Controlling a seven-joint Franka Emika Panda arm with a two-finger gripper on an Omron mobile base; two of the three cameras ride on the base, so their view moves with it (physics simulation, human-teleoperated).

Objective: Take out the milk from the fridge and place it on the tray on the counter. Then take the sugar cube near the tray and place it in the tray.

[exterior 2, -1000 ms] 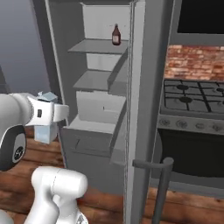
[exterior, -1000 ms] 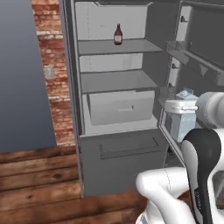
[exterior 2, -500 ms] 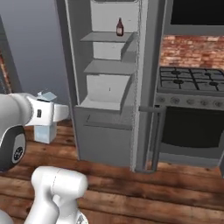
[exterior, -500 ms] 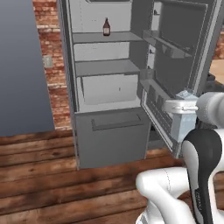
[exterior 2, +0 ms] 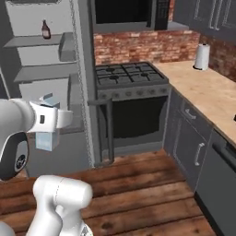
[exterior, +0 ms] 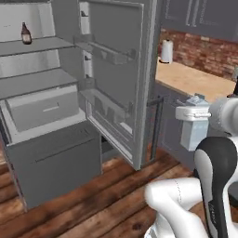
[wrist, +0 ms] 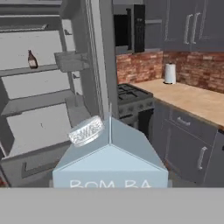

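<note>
My gripper (exterior: 192, 113) is shut on the milk (exterior: 194, 132), a pale blue-and-white carton held upright in the air, away from the fridge (exterior: 42, 107). From the right base camera the milk (exterior 2: 46, 138) hangs below the gripper (exterior 2: 51, 120), left of the stove. In the hand view the milk's gabled top (wrist: 111, 153) fills the near foreground. The fridge (wrist: 39, 109) stands open at the left. The tan counter (exterior: 197, 81) (exterior 2: 207, 92) (wrist: 192, 99) runs along the right. The tray and the sugar cube are out of view.
The open fridge door (exterior: 121, 69) juts out between fridge and counter. A brown bottle (exterior: 26, 33) (exterior 2: 45, 29) stands on an upper shelf. A black stove (exterior 2: 131, 76) sits beside the fridge. A paper towel roll (exterior: 166, 51) (exterior 2: 201, 56) stands on the counter. Wooden floor lies below.
The whole picture has swung: the fridge slid left and the stove and counter came into view, so the base has turned. The milk stays in the gripper.
</note>
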